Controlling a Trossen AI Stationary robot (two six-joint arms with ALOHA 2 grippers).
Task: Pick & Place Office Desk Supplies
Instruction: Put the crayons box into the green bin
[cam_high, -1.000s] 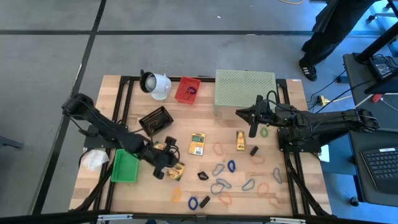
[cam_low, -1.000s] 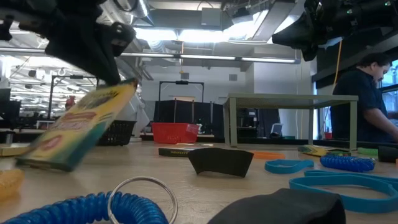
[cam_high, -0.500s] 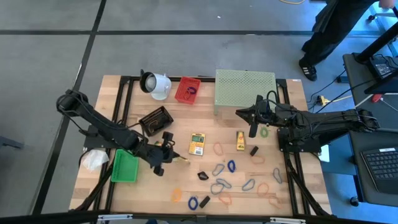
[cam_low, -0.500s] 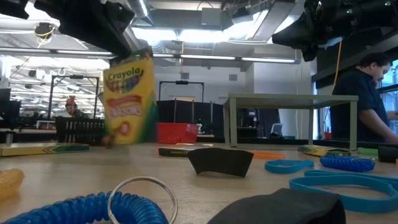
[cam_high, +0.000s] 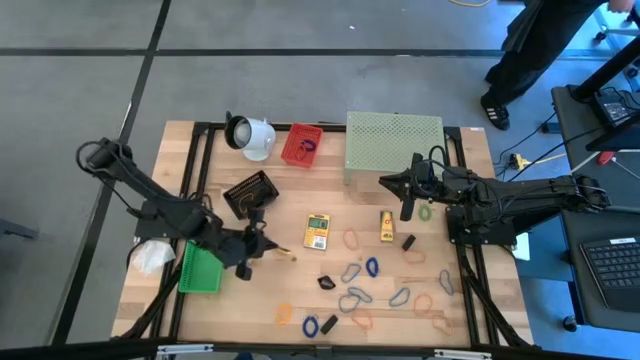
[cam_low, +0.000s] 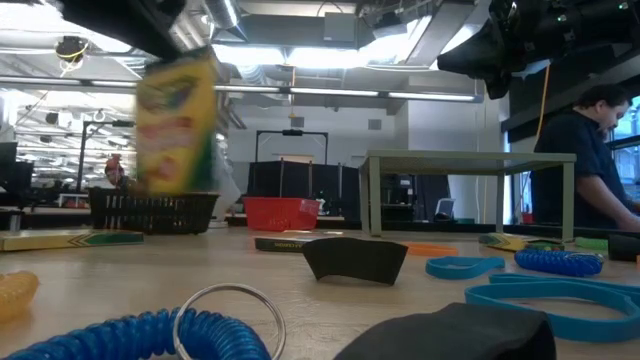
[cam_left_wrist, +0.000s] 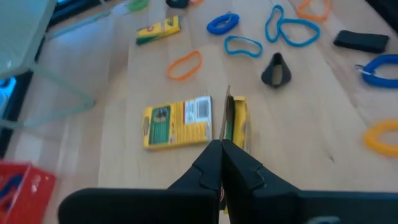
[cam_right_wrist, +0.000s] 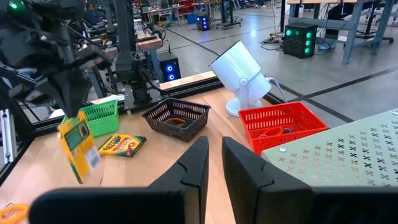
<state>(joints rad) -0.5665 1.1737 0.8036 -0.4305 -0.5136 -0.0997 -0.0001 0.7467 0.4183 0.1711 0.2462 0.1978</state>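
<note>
You have the green basket (cam_high: 200, 268) at the table's left edge, the black basket (cam_high: 249, 192) behind it, the red basket (cam_high: 302, 145) farther back between the white cup (cam_high: 250, 135) and the mesh stand (cam_high: 394, 140), and loose rubber bands and coil wristbands front-right.

Left gripper (cam_high: 262, 246) raised over the table's left half, fingers pinched together. Right gripper (cam_high: 408, 207) hovers opposite, fingers slightly parted.

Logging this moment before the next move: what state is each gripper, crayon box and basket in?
left gripper: shut on the held crayon box.
held crayon box: lifted clear of the table.
second crayon box: lying flat on the table.
right gripper: hovering beside the mesh stand.
red basket: upright, items inside.
black basket: upright.
</note>
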